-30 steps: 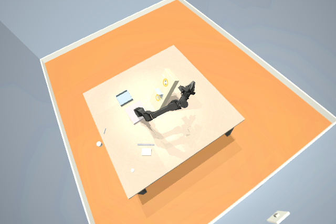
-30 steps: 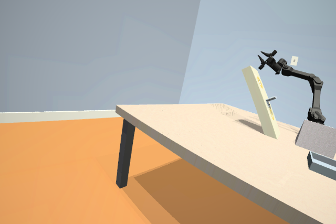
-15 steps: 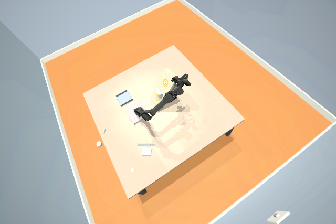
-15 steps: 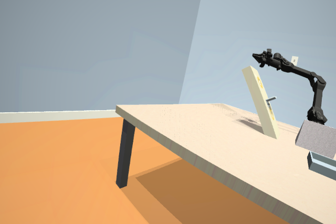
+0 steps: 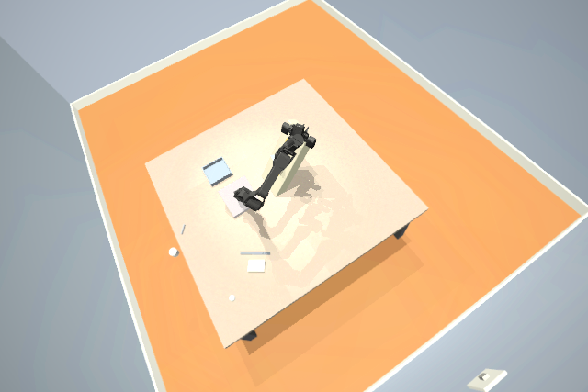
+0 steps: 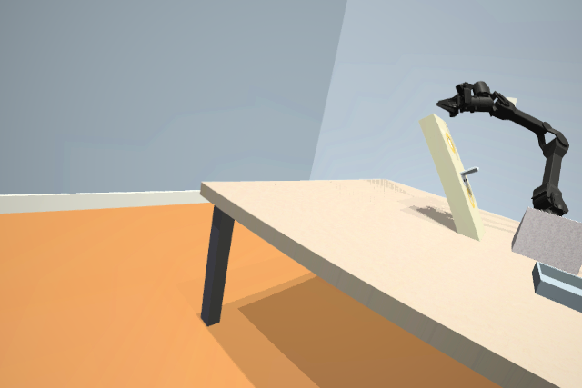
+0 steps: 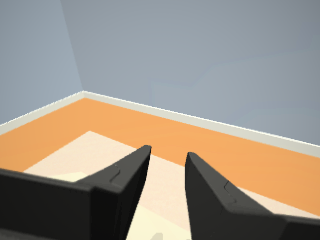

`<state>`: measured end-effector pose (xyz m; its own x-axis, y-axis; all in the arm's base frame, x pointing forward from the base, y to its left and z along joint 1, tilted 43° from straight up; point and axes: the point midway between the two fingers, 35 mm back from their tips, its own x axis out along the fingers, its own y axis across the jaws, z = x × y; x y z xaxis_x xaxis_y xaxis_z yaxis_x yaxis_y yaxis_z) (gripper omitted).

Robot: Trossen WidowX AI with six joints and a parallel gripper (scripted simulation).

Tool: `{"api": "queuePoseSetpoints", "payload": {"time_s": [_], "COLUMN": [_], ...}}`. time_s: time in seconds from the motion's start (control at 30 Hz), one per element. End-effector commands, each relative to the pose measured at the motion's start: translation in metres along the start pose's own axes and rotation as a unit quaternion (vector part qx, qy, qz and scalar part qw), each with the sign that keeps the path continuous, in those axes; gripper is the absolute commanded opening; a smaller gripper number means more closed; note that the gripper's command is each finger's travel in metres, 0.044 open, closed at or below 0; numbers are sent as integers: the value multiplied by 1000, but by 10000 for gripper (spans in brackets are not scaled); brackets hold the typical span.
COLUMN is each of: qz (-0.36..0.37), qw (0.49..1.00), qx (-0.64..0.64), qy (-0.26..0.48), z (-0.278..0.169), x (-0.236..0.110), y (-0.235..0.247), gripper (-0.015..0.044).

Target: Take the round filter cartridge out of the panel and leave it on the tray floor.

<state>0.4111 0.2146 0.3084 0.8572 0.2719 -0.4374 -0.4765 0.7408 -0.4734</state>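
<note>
The pale yellow service panel (image 5: pixel 295 166) (image 6: pixel 444 174) stands tilted on the table. Two yellow rings show on its face in the exterior view, an upper ring (image 6: pixel 450 143) and a lower ring (image 6: pixel 470 197). The cartridge and its slots cannot be made out. My gripper (image 5: pixel 301 128) (image 6: pixel 443 107) (image 7: pixel 168 155) is above the panel's top end, its fingers partly open with a narrow gap and nothing between them. It appears clear of the panel. The blue tray (image 5: pixel 212 162) (image 6: pixel 559 290) sits on the table beside the arm's base; no cartridge shows on its floor in the top view.
A grey handle (image 6: pixel 469 171) sticks out of the panel face between the rings. The arm stands at a grey-pink block (image 5: pixel 231 203) (image 6: pixel 547 239). A grey bar (image 5: pixel 255 252), a white square (image 5: pixel 256 265) and a small white round thing (image 5: pixel 231 297) lie farther off on the table.
</note>
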Motion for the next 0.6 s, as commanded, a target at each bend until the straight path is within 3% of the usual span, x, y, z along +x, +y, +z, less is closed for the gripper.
{"api": "queuePoseSetpoints", "payload": {"time_s": [0.0,0.27,0.57], "qz": [-33,-161,-291], "qw": [980,926,863], "qx": [173,313,408], "qy": [89,136,65], "z": [-41,-96,-133], "x": [-13,-37,-73], "y": [58,90,103], "gripper": [106,106,106]}}
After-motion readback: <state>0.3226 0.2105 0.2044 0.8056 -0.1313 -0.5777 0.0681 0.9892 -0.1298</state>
